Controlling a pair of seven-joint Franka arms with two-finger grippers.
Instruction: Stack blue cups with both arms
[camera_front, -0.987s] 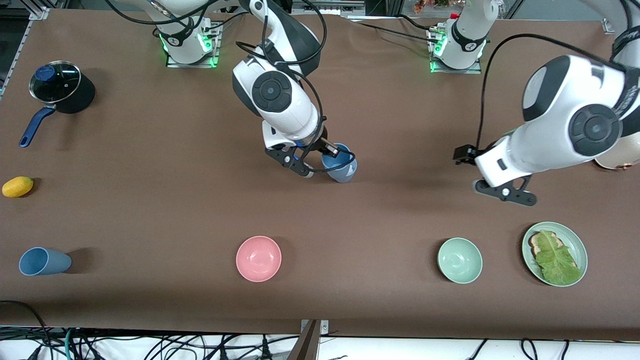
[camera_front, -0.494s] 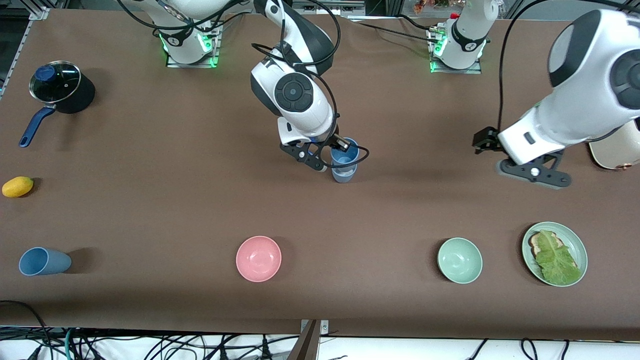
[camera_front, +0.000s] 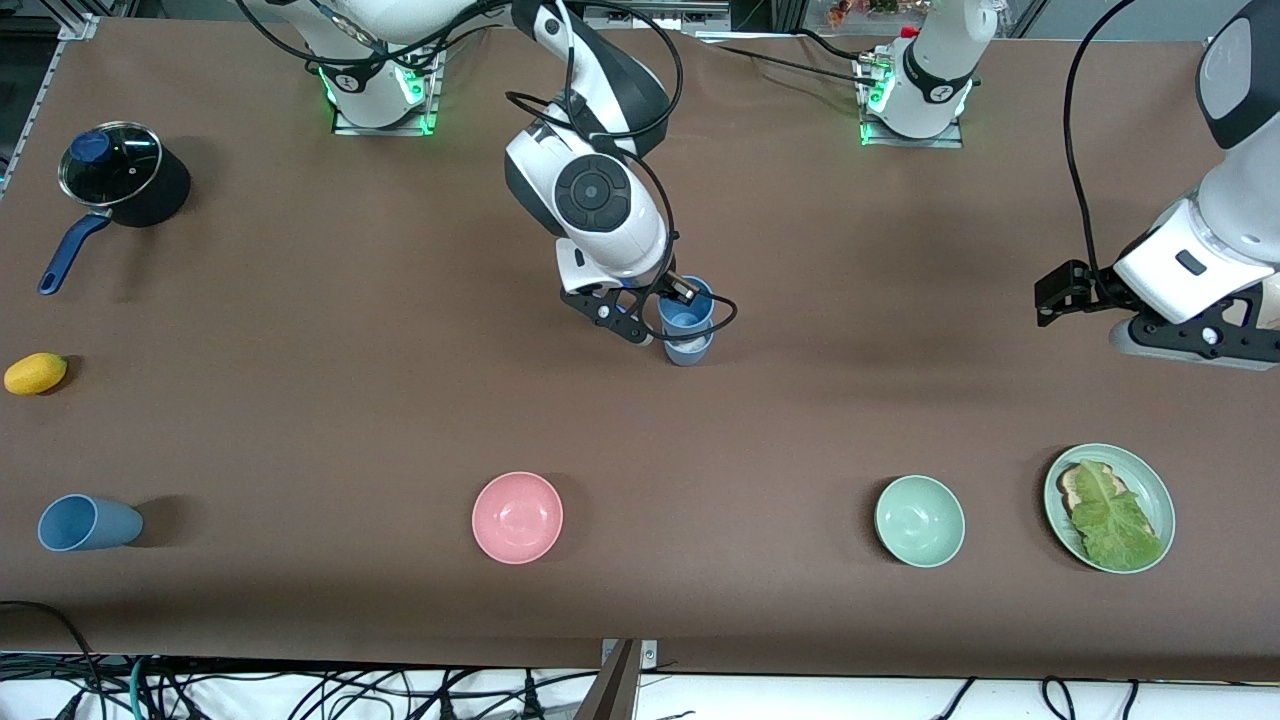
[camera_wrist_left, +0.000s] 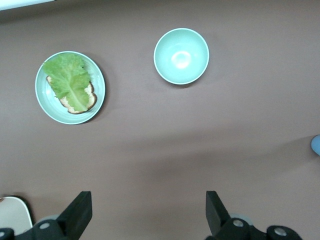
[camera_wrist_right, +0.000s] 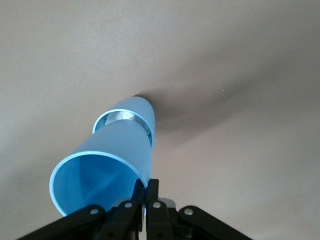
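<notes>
- a small matte blue tapered cup (camera_front: 686, 308) is held at its rim by the right gripper (camera_front: 650, 313), whose fingers are pinched tight on the cup's wall; in the right wrist view this held cup (camera_wrist_right: 107, 162) is partly lowered into a second blue cup (camera_wrist_right: 135, 115) standing near the middle of the brown table (camera_front: 400, 420).
- the held cup looks tilted against the lower cup rather than squarely seated, as far as the right wrist view shows.
- risk: if the pinch lets go now, the upper cup could settle crooked or tip the standing cup over.
- risk: pressing down off-centre could wedge the rims or push the lower cup sideways.
- a third blue cup (camera_front: 88, 523) stands upright, nearer the front camera at the right arm's end of the table; it may tip when grasped.
- the left gripper (camera_front: 1190, 340) hovers over bare table at the left arm's end, fingers wide apart and holding nothing, waiting.
- a pink bowl (camera_front: 517, 517), a pale green bowl (camera_front: 919, 521) and a green plate (camera_front: 1150, 485) of lettuce on toast sit nearer the front camera.
</notes>
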